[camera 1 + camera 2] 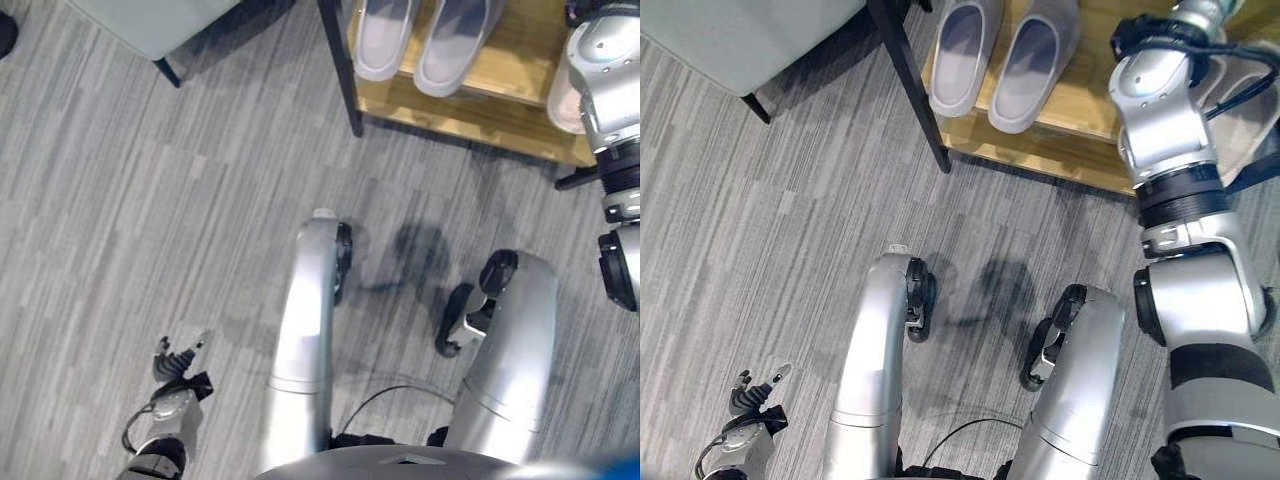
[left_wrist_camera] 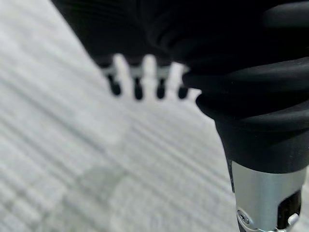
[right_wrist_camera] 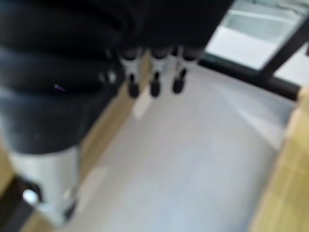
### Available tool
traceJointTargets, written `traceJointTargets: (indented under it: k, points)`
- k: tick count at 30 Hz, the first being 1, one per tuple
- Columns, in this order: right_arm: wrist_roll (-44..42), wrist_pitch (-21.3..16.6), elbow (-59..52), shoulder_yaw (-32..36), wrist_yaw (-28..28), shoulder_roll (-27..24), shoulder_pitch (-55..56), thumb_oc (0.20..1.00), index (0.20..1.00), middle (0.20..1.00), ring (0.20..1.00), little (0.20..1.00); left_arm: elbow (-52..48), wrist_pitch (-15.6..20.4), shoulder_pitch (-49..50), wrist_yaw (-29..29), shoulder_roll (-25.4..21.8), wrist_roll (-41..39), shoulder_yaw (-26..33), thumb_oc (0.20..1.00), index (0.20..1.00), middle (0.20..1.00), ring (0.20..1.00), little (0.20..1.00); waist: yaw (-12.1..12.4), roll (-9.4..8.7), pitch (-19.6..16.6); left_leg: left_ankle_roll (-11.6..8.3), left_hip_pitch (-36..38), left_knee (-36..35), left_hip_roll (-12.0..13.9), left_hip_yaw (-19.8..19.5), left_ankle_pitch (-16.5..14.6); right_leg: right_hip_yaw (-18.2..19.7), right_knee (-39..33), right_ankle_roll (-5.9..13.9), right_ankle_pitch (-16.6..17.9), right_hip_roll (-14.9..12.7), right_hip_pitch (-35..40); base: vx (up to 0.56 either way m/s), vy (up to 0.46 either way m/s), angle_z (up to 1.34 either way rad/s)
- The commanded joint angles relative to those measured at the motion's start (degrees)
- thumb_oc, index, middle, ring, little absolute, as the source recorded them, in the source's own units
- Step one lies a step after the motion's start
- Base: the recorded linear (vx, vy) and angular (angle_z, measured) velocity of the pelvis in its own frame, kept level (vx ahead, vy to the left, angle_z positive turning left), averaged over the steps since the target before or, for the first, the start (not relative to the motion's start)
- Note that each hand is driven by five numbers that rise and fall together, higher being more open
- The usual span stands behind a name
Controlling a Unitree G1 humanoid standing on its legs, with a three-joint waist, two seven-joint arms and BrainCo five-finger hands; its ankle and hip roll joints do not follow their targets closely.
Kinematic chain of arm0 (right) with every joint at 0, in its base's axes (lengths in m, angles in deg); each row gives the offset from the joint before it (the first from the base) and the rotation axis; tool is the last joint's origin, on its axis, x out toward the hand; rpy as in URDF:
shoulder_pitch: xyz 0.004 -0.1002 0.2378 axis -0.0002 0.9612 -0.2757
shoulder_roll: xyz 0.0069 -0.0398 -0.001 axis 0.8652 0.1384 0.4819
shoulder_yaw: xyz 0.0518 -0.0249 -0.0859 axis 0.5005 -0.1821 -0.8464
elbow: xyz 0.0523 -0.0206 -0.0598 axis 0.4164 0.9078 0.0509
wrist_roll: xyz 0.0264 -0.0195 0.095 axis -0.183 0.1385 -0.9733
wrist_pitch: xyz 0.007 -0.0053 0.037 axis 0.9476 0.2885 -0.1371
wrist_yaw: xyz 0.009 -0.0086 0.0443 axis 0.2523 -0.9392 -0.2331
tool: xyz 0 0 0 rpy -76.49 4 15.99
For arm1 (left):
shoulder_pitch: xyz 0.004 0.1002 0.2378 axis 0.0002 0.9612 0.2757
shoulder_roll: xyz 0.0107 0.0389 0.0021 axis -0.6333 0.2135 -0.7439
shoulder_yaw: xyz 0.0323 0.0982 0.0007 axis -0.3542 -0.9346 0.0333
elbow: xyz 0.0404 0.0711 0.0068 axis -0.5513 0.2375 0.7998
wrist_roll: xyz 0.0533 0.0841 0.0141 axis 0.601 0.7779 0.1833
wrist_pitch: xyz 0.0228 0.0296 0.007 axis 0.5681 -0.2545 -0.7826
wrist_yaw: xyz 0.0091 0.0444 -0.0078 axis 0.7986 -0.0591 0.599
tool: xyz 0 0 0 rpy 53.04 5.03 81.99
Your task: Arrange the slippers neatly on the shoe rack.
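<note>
Two grey slippers [image 1: 385,40] [image 1: 455,45] lie side by side, heels toward me, on the wooden shoe rack [image 1: 470,115]. A third, paler slipper [image 1: 562,95] lies on the same shelf further right, partly hidden by my right arm. That arm reaches up over the rack. In the right wrist view my right hand [image 3: 154,72] has straight fingers and holds nothing, hovering over a pale grey surface between wooden strips [image 3: 289,169]. My left hand [image 1: 180,365] hangs low at the lower left above the floor, fingers [image 2: 137,77] straight and empty.
The rack's black leg [image 1: 340,70] stands at its left front corner. A pale grey piece of furniture with a dark leg [image 1: 150,25] stands at the upper left. Grey striped carpet [image 1: 150,220] covers the floor before the rack.
</note>
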Motion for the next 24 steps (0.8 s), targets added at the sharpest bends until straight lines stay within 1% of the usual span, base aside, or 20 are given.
traceJointTargets:
  k: [1, 2, 9, 13, 14, 16, 17, 19, 20, 24]
  points:
    - [1.2, -1.8, -3.1, -0.3, -0.6, -0.5, -3.7, 1.0, 1.0, 1.0, 1.0, 1.0, 3.1, 0.7, 2.6, -0.2, -0.8, -1.1, 0.4, 1.0, 1.0, 1.0, 1.0, 1.0, 1.5, 0.55, 4.4, -1.04, 6.3, 2.2, 0.0, -6.9, -12.3, 1.2, -3.8, -0.41, 2.4, -1.0, 1.4, 0.0, 0.039, -0.01]
    - [0.8, -1.9, -1.0, -0.4, -0.8, -0.2, -3.3, 1.0, 1.0, 1.0, 1.0, 1.0, 3.1, 0.8, 3.0, -0.6, -0.9, -0.3, -0.6, 1.0, 1.0, 1.0, 1.0, 1.0, 1.4, 0.71, 4.4, -1.11, 6.3, 2.3, -0.1, -6.8, -12.5, 1.6, -3.5, -0.54, 2.1, -0.9, 1.4, 0.0, 0.037, -0.07]
    - [-1.7, -2.7, 1.9, 0.4, -1.4, -0.3, -2.2, 1.0, 1.0, 1.0, 1.0, 1.0, 3.3, 0.6, 3.1, -1.8, -1.2, -0.4, -1.2, 1.0, 1.0, 1.0, 1.0, 1.0, 1.2, 0.94, 4.4, -1.55, 6.3, 1.7, -0.5, -6.6, -12.7, 2.1, -3.0, -0.98, 1.2, -1.1, 1.4, 0.0, 0.0, -0.02]
    - [-5.3, -4.0, 4.5, 1.2, -2.0, 1.0, -1.3, 1.0, 1.0, 1.0, 1.0, 1.0, 3.5, 0.8, 2.5, -1.7, -0.7, -0.5, -2.5, 1.0, 1.0, 1.0, 1.0, 1.0, 1.2, 1.13, 4.4, -1.83, 6.3, 1.4, -0.7, -6.7, -12.7, 2.1, -2.6, -1.36, 1.0, -1.1, 1.4, 0.01, -0.003, -0.01]
    - [-6.7, -4.7, 7.4, 0.1, -3.7, 2.1, -1.1, 1.0, 1.0, 1.0, 1.0, 1.0, 4.0, 0.7, 1.9, -1.9, -0.3, -0.5, -2.8, 1.0, 1.0, 1.0, 1.0, 1.0, 1.2, 1.27, 4.4, -2.01, 6.3, 1.2, -0.7, -6.8, -12.7, 2.2, -2.7, -1.41, 0.8, -1.0, 1.4, 0.02, -0.008, -0.04]
    - [-7.0, -4.8, 8.0, -0.5, -4.4, 2.4, -1.2, 1.0, 1.0, 1.0, 1.0, 1.0, 4.1, 0.6, 1.8, -1.9, -0.3, -0.4, -2.9, 1.0, 1.0, 1.0, 1.0, 1.0, 1.2, 1.34, 4.4, -2.05, 6.3, 1.2, -0.8, -6.8, -12.7, 2.2, -2.7, -1.43, 0.8, -1.0, 1.4, 0.0, 0.0, 0.0]
    - [-7.9, -4.8, 9.5, -1.8, -6.0, 3.4, -1.5, 1.0, 1.0, 1.0, 1.0, 1.0, 4.0, 0.6, 1.5, -2.0, -0.6, -0.4, -3.1, 1.0, 1.0, 1.0, 1.0, 1.0, 1.4, 1.44, 4.4, -2.09, 6.3, 1.2, -0.9, -7.1, -12.8, 2.2, -2.6, -1.5, 0.7, -1.0, 1.4, 0.0, 0.0, 0.0]
    - [-8.1, -4.9, 9.8, -2.3, -6.4, 3.8, -1.6, 1.0, 1.0, 1.0, 1.0, 1.0, 3.7, 0.6, 1.5, -2.1, -0.7, -0.5, -3.1, 1.0, 1.0, 1.0, 1.0, 1.0, 1.4, 1.43, 4.4, -2.14, 6.3, 1.2, -0.8, -7.1, -12.8, 2.2, -2.5, -1.56, 0.6, -1.0, 1.4, 0.0, 0.0, 0.0]
    - [-8.9, -5.6, 10.4, -4.1, -9.1, 4.9, -1.1, 1.0, 1.0, 1.0, 1.0, 1.0, 1.7, 0.4, 2.2, -2.7, -1.2, -1.2, -3.3, 1.0, 1.0, 1.0, 1.0, 1.0, 1.4, 1.3, 4.4, -2.22, 6.3, 1.1, -0.8, -7.0, -12.9, 2.2, -2.6, -1.66, 0.6, -1.1, 1.4, 0.0, 0.0, 0.0]
    - [-7.6, -6.9, 9.6, -6.2, -11.0, 6.4, -0.5, 1.0, 1.0, 1.0, 1.0, 1.0, -1.1, 0.7, 3.7, -3.3, -2.4, -0.9, -4.1, 1.0, 1.0, 1.0, 1.0, 1.0, 1.8, 1.45, 4.4, -2.25, 6.3, 1.2, -0.6, -7.1, -13.1, 2.0, -3.0, -1.61, 0.9, -1.2, 1.4, 0.0, 0.0, 0.0]
